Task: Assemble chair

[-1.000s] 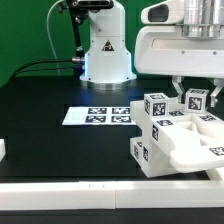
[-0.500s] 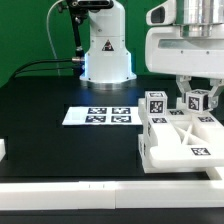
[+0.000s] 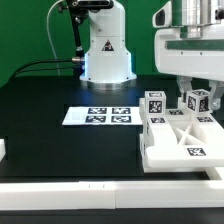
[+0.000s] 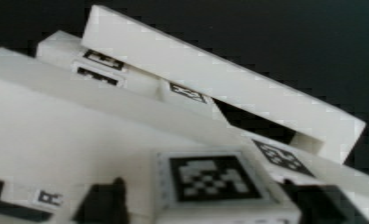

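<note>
Where tags show, chair [image 3: 182,138] blocky, white.

The Franka arm [image 3: 103,42] is glossy white, its rounded base column marked with a small dark logo and ringed by a blue-lit band at the foot. Black cables [image 3: 40,66] trail from the base. The wrist housing [image 3: 190,45] is boxy, white and grey.
</note>
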`<state>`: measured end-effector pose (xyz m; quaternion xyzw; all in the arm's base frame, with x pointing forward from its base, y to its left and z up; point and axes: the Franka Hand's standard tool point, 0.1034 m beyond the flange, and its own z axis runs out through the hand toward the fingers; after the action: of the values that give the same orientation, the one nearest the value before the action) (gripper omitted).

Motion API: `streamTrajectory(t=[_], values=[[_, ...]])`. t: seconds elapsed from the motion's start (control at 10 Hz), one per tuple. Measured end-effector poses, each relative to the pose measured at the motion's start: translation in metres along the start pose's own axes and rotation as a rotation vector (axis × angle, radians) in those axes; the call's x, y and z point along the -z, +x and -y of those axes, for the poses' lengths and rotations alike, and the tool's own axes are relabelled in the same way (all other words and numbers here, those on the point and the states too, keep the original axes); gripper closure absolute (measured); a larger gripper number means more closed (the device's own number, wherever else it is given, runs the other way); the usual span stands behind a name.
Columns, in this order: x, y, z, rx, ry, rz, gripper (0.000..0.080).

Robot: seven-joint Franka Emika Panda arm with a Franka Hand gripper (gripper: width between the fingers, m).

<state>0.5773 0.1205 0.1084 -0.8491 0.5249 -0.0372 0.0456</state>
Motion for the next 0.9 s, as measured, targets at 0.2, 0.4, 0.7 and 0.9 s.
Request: streamTrajectory(t=[0.2,0.4,0.7,0.9], values=[[0.0057,0.0021,0.0030,0.337,-0.043,0.039,0.0193],[0.0052,0.0073,0.0060,0.544,-0.052,0.057,0.0158],[0.0070,0.0088,0.0071,0.906,-0.082,0.028,0.0150],[0.0055,0.0032,0.0073,1.303,-0.125,0.020,0.0150]])
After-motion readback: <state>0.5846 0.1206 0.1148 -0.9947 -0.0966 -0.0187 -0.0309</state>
